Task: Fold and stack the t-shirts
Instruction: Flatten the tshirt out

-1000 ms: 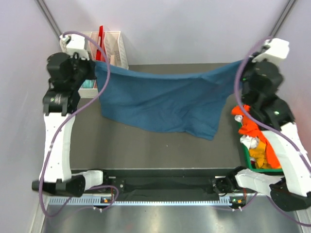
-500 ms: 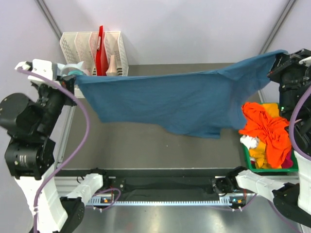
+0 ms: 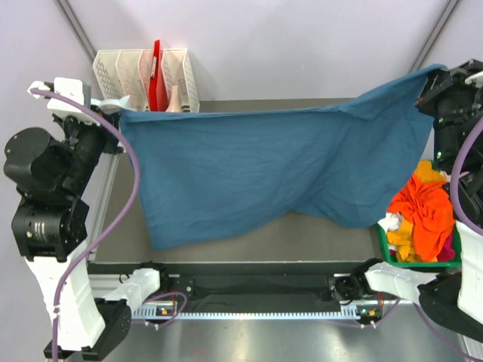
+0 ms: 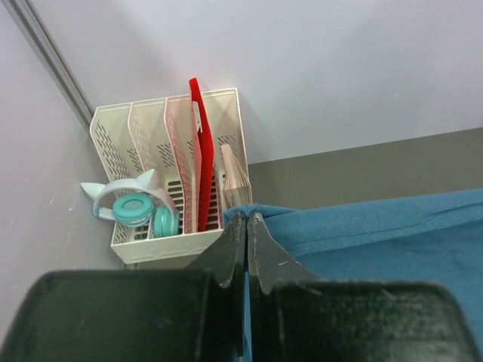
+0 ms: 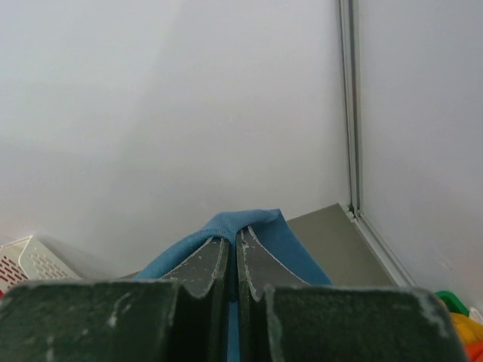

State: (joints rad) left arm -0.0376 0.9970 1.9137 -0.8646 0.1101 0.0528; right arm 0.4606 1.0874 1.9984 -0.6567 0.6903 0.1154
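Teal-blue cotton: the large t-shirt (image 3: 256, 173) hangs spread across the middle of the overhead frame, stretched between the two arms above the dark bench (image 3: 226, 245). Its top edge runs nearly straight from upper left and rises at the upper right. The lower edge is uneven, dropping lowest at lower left and again at the right, just beside the green bin (image 3: 407, 262). Whether the cloth touches the bench cannot be told.

Left end effector (image 4: 246, 226): fingers together, clamped on the shirt's upper-left corner, with fabric pinched between the tips. Right end effector (image 5: 235, 245): fingers together, clamped on a folded peak of the cloth at the upper-right corner.

Only the overhead view shows the full spread of the shirt. It also shows the bin at the right edge, heaped with orange t-shirts (image 3: 430, 215) and bits of yellow, white and magenta. The left wrist view most clearly shows teal cat-ear headphones (image 4: 132, 207) resting against the white file rack (image 4: 151, 143), where a red folder (image 4: 198, 151) stands upright in a slot. The right wrist view gives mostly wall, a vertical frame post and a sliver of orange at lower right.

Open room: a bare strip of bench lies below the shirt's lower edge, widest at centre. The rack stands close behind the left-held corner.
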